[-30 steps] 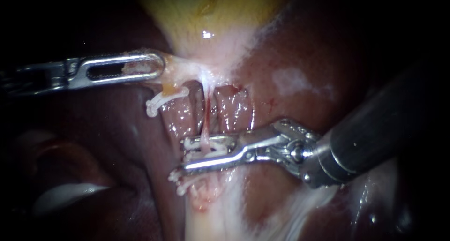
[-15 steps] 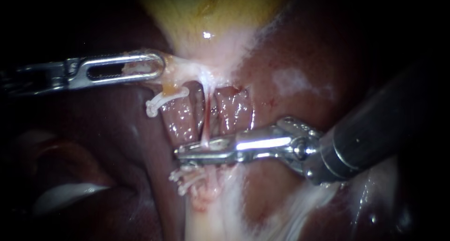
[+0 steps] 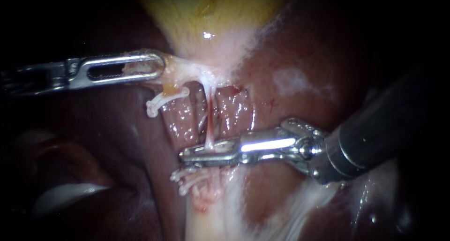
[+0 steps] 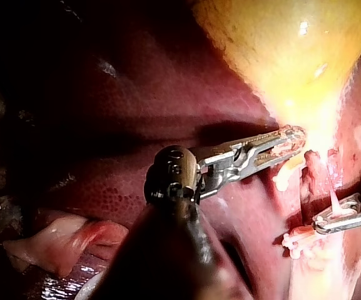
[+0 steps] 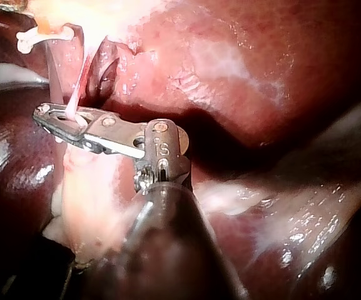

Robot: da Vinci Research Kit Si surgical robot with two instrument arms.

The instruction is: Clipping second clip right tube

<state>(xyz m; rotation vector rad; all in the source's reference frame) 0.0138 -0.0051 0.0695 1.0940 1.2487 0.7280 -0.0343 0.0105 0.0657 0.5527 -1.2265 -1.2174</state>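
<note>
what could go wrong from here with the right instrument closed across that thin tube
1. The tube looks thin and taut between the right instrument, clamped on it, and the gallbladder neck, held by the left instrument. A pull from either side might tear it.
2. The clips already on the tissue sit just below the right instrument. Drawing back carelessly could snag or loosen them.

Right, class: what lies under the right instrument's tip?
The thin tube runs down to the right instrument and vanishes there. White clips show just beyond. Any clip inside the tip is covered.
</note>
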